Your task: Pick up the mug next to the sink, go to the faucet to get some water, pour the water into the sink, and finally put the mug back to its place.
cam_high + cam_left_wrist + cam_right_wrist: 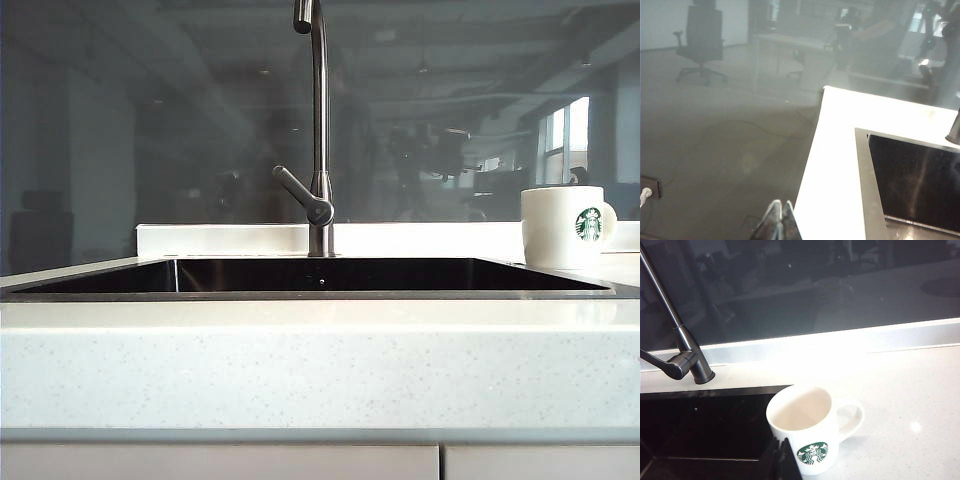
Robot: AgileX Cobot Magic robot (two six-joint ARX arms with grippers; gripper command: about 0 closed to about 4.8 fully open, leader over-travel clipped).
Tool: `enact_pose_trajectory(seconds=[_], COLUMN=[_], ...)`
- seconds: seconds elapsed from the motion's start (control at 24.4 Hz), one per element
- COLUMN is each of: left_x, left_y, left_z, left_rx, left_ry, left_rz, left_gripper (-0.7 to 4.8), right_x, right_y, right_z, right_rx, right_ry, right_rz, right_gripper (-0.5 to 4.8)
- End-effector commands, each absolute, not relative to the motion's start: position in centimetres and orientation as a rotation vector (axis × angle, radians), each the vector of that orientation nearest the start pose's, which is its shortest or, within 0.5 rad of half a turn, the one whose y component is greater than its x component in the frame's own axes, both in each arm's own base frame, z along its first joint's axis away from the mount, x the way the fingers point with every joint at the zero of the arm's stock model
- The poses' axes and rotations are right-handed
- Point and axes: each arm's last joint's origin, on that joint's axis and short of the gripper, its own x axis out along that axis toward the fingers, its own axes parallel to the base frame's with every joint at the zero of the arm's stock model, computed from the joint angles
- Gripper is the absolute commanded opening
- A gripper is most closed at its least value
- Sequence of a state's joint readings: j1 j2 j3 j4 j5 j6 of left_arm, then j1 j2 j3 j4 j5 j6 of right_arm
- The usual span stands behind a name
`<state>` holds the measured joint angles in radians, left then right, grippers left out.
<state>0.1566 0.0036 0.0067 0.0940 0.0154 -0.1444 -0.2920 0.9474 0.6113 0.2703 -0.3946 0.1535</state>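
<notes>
- Mug (562,227) upright on desk (320,360), right of sink (320,276), just beside its rim, handle away from basin; looks empty.
- Faucet (318,130) behind sink middle, lever (300,192) angled left.
- Right claw (781,460) clenched, empty, hangs well short of mug.
- Left claw (780,222) clenched, empty, off desk's left end, over floor.
- Glass wall (150,120) behind desk; office chair (702,37) beyond.
</notes>
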Motion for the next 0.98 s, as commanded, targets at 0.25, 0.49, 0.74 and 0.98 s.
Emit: enact_pose_trajectory(seconds=[0.25,0.49,0.74,0.98], left_x=[9.7,9.7,9.7,9.7], left_y=[0.7,0.0,0.0,0.1], left_z=[17.6,17.5,17.5,17.8], left_rx=[-0.114,-0.051,-0.038,-0.041], left_ry=[-0.107,-0.091,-0.093,-0.118], left_rz=[0.041,-0.08,-0.075,-0.057], left_gripper=[-0.05,-0.05,-0.05,-0.05], right_x=[20.5,20.5,20.5,20.5], right_y=[-5.0,-5.0,-5.0,-5.0], right_z=[29.0,29.0,29.0,29.0], right_rx=[0.172,0.172,0.172,0.172], right_ry=[0.05,0.049,0.049,0.049], right_rz=[0.099,0.1,0.1,0.1], right_gripper=[-0.06,-0.06,-0.06,-0.06])
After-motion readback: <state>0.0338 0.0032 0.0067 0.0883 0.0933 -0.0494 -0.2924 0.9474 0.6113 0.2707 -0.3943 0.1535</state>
